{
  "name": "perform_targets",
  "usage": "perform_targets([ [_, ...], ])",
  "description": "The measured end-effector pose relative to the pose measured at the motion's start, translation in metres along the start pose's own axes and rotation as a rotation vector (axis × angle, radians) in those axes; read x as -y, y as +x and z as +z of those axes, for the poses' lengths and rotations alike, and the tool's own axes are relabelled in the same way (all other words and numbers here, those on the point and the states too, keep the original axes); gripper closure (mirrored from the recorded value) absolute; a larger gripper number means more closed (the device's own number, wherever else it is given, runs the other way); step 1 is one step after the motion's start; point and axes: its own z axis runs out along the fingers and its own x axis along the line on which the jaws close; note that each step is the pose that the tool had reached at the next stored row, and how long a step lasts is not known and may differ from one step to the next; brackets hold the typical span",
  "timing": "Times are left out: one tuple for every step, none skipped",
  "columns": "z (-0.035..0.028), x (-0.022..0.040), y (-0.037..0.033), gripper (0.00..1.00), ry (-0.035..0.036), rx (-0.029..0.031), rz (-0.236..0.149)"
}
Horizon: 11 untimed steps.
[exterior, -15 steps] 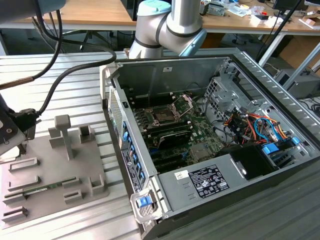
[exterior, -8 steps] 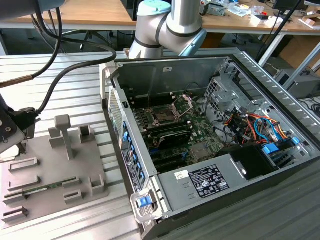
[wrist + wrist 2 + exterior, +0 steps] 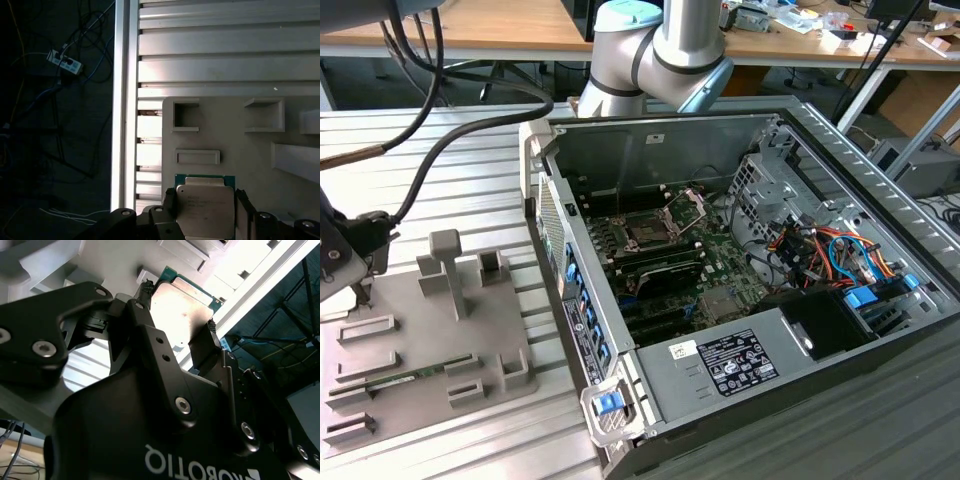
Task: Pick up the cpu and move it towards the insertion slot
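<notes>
A ribbed metal bench (image 3: 470, 150) carries a grey tray (image 3: 225, 150) near its edge and an open computer case (image 3: 650, 140) with the socket (image 3: 650, 228) on its board. At the tray, well apart from the socket, the gripper (image 3: 206, 200) grasps the chip (image 3: 205, 210), with its fingers (image 3: 243, 210) pressed against two opposite edges. The chip's top is silvery with a green rim.

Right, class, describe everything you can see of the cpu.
The cpu is a small flat square chip with a silvery metal top face, faint print on it, and a thin green rim. It sits level between the black fingers of the gripper, which press on two opposite edges, over the grey plastic tray. Whether it rests on the tray or is lifted cannot be told.
</notes>
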Motion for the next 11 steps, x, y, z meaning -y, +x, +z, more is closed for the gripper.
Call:
perform_targets([
  [-0.0005, 0.0000, 0.0000, 0.45, 0.0000, 0.0000, 0.000],
  [-0.0008, 0.0000, 0.0000, 0.45, 0.0001, 0.0000, 0.000],
  [-0.0012, 0.0000, 0.0000, 0.45, 0.0000, 0.0000, 0.000],
  [-0.0018, -0.0001, 0.0000, 0.45, 0.0001, -0.0001, 0.000],
  [-0.0021, -0.0001, 0.0000, 0.45, 0.0000, 0.0000, 0.000],
  [-0.0024, -0.0001, 0.0000, 0.45, 0.0001, -0.0001, 0.000],
  [-0.0028, -0.0001, 0.0000, 0.45, 0.0000, 0.0000, 0.000],
  [-0.0031, -0.0001, 0.0000, 0.45, 0.0000, 0.0000, 0.000],
  [-0.0036, -0.0001, 0.0000, 0.45, 0.0001, -0.0001, 0.000],
  [-0.0038, -0.0002, 0.0000, 0.45, 0.0000, 0.0000, 0.000],
  [-0.0042, -0.0002, 0.0000, 0.45, 0.0000, 0.0000, 0.000],
])
